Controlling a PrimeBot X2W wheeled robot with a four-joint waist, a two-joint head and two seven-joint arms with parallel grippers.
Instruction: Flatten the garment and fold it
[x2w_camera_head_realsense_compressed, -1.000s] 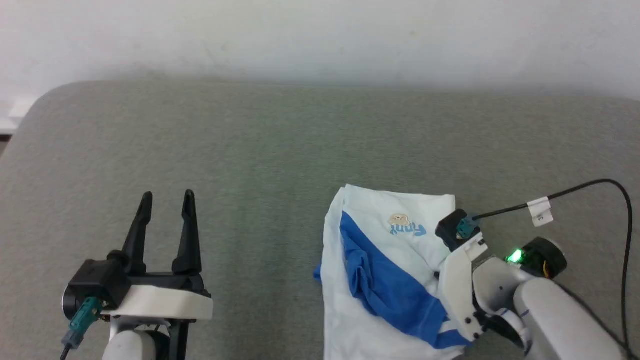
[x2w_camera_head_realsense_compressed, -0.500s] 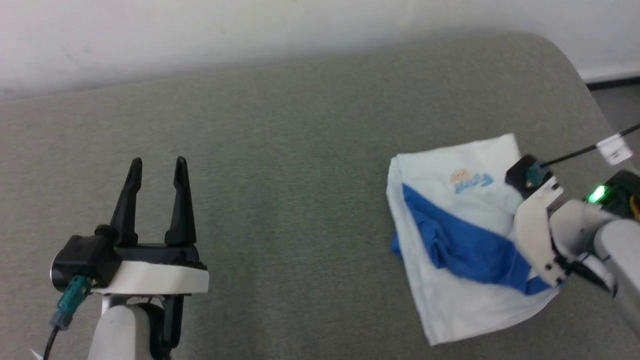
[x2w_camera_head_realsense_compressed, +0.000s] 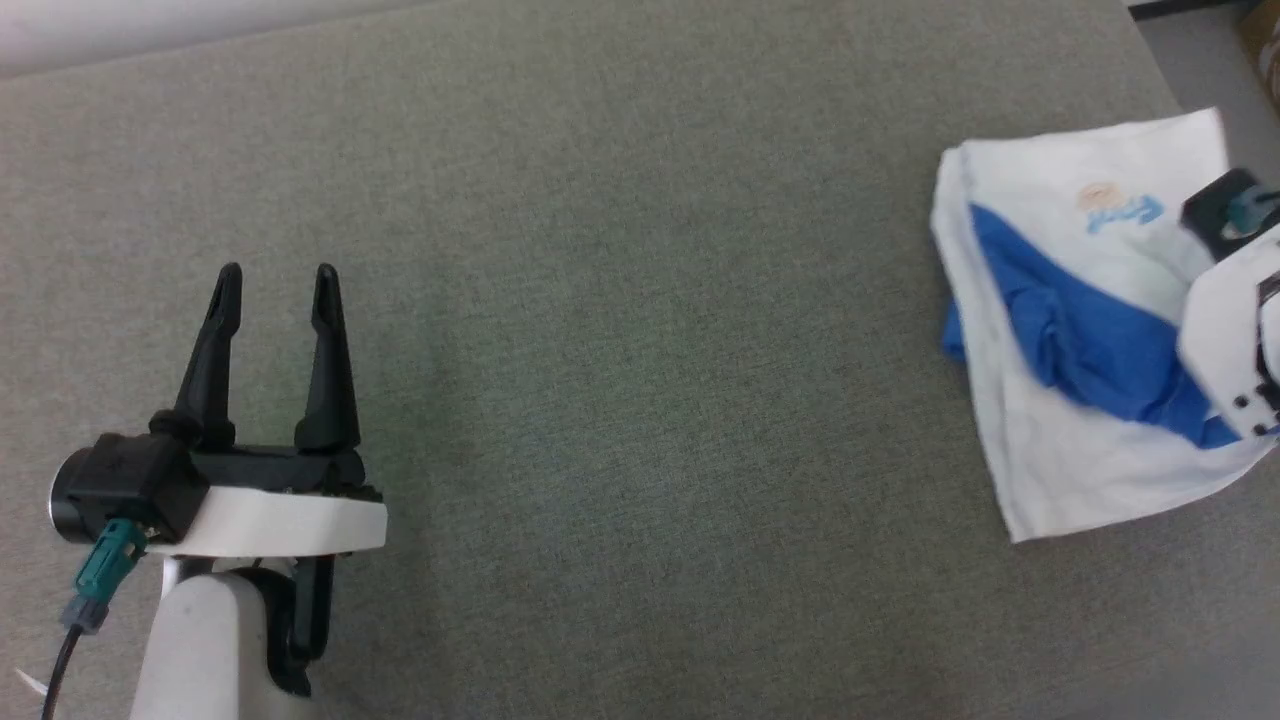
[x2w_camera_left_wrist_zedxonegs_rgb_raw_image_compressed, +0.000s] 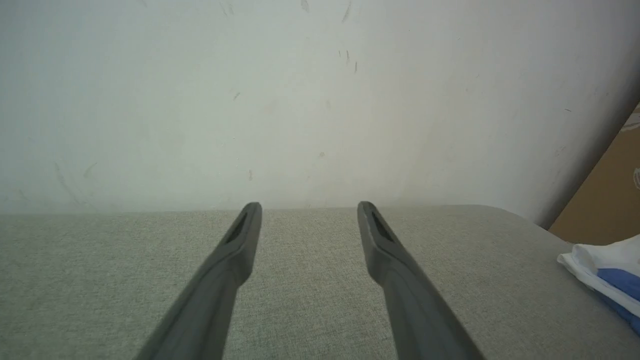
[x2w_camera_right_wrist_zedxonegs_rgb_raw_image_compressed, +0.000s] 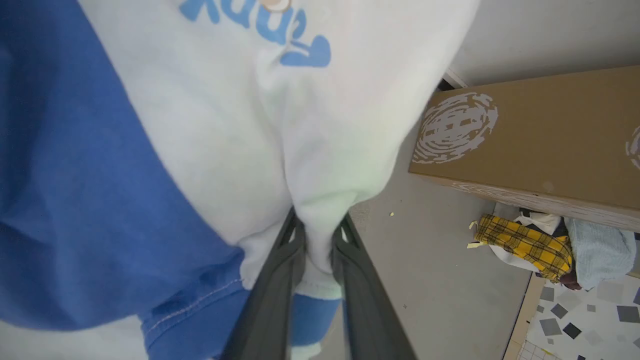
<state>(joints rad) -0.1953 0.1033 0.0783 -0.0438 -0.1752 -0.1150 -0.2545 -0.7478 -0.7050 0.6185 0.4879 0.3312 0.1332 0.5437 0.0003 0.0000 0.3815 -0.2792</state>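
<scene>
Jaws of the right gripper (x2w_camera_right_wrist_zedxonegs_rgb_raw_image_compressed: 319, 220) are clamped on a pinch of white cloth at the edge of the garment (x2w_camera_head_realsense_compressed: 1060, 420), just beside a blue cuff. The garment is gathered into a rough folded packet, white body outermost, one blue sleeve (x2w_camera_head_realsense_compressed: 1090, 340) lying slantwise across it and the small blue print (x2w_camera_head_realsense_compressed: 1125, 212) facing up. Its near corner lies on the grey tabletop (x2w_camera_head_realsense_compressed: 640, 350); whether the gripped side is lifted clear of the surface cannot be told. Beyond the garment, in the right wrist view, stand a brown cardboard box (x2w_camera_right_wrist_zedxonegs_rgb_raw_image_compressed: 540, 140) and a heap of other clothes (x2w_camera_right_wrist_zedxonegs_rgb_raw_image_compressed: 525, 245) on the floor. Well apart from the garment, across bare tabletop, the left gripper (x2w_camera_head_realsense_compressed: 275, 275) hovers with its jaws spread wide and nothing between them. Folding looks largely done, though loosely, so the step in hand seems to be shifting or setting down the packet. Next it calls for lowering the garment flat and releasing without dragging the sleeve loose
</scene>
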